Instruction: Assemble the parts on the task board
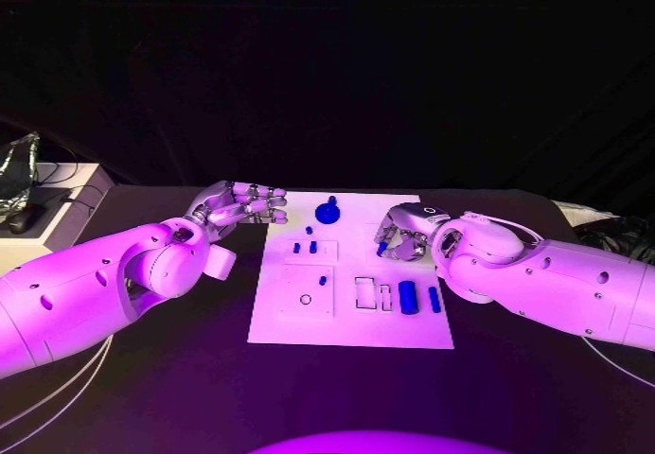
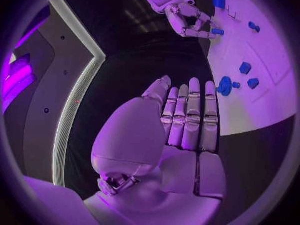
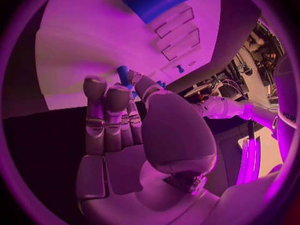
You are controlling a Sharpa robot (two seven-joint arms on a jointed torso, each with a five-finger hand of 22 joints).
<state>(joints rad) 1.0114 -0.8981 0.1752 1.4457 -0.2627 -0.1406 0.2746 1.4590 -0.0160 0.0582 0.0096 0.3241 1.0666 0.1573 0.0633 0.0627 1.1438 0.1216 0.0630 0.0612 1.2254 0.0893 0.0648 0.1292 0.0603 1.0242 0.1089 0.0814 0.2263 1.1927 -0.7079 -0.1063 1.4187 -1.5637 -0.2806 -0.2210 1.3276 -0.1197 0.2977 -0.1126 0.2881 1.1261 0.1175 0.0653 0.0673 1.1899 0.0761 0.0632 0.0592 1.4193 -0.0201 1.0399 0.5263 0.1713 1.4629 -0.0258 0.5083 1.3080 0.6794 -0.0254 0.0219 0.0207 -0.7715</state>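
Right hand seemingly pinches a part.

text: none legible | task board: outlines only, possibly unlabelled | hands: unmarked

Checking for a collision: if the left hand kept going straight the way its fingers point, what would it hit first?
Probably the round blue part at the board's far end: the left hand's fingers point at it across the board's edge. Height above the board is unclear, so it might pass over.
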